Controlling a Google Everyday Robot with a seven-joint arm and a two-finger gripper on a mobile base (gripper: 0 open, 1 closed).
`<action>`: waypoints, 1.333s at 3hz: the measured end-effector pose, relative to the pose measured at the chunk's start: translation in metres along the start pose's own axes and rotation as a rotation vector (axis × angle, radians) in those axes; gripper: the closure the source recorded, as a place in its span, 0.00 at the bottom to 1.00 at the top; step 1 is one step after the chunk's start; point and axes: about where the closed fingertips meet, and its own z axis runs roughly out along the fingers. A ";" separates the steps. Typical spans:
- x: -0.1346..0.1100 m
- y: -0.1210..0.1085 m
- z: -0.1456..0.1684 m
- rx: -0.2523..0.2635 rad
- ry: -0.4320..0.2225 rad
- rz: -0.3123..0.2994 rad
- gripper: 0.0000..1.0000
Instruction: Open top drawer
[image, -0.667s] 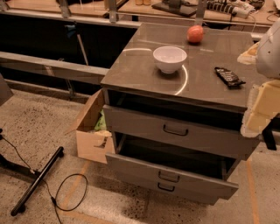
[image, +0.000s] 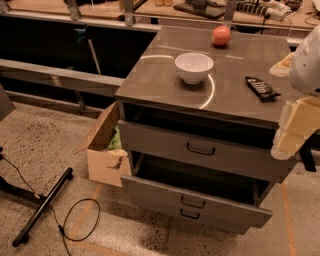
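A speckled concrete floor (image: 45, 145) runs under a long workbench at the back, and a grey metal cabinet (image: 150, 75) stands in front of it. On the cabinet top sit a white bowl (image: 193, 66), an apple (image: 221, 36) and a small dark flat object (image: 262, 87). An open cardboard box (image: 102, 152) leans against the cabinet's left side. A loose cable (image: 75, 220) and a black stand leg (image: 42, 207) lie on the floor.

The top drawer (image: 165, 142) sits just under the cabinet top. Its front is pulled forward, so a dark gap shows between it and the top, and its small loop handle (image: 200, 148) faces the camera untouched. The middle drawer (image: 150, 187) below it sticks out further still.

The gripper (image: 292, 132) hangs at the right edge of the view, beside the cabinet's right front corner. It is higher than the cabinet top and well apart from the handle. It is open.

Compared with a moment ago almost nothing has changed. The drawer front stands out by the same amount, the gripper holds the same spot, and the things on top have not shifted, except the apple, which is slightly further back. That suggests the pull has stopped with the drawer partly open. The task looks largely done. If more opening is wanted, the gripper would need to come back across to the handle.
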 end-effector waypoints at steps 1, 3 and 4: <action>0.003 0.000 0.035 0.021 -0.023 0.015 0.00; 0.005 0.008 0.106 0.015 -0.109 -0.005 0.00; 0.009 0.011 0.144 -0.001 -0.114 -0.014 0.00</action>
